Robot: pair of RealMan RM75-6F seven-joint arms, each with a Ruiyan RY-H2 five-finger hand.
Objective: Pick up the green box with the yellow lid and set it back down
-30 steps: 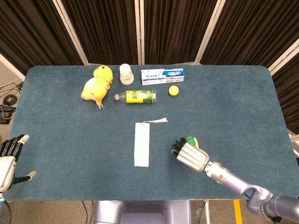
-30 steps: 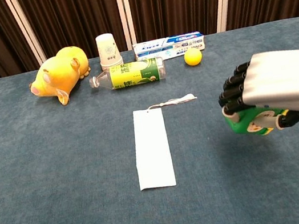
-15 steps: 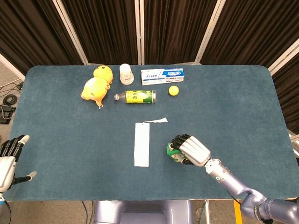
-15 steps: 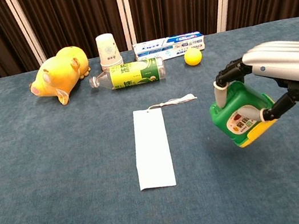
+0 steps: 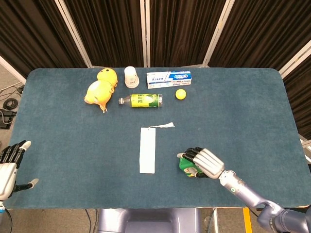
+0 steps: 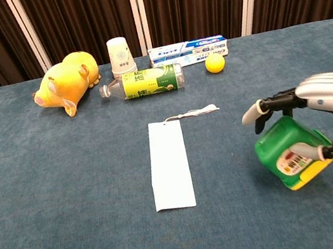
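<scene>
The green box with its yellow lid is tilted, lid down toward my right, low over the blue table at the near right. My right hand is opening to let it go, fingers spread out above it and the thumb against its labelled face. In the head view the same box peeks out left of the right hand. Whether the box touches the cloth I cannot tell. My left hand is open off the table's near left corner, holding nothing.
A white paper strip with a string lies just left of the box. At the back stand a yellow plush toy, a white cup, a lying green bottle, a toothpaste box and a small yellow ball.
My right hand has turned almost on the spot and is letting go of the green box; the box now sits lower and more tilted. The left hand has stayed put.
</scene>
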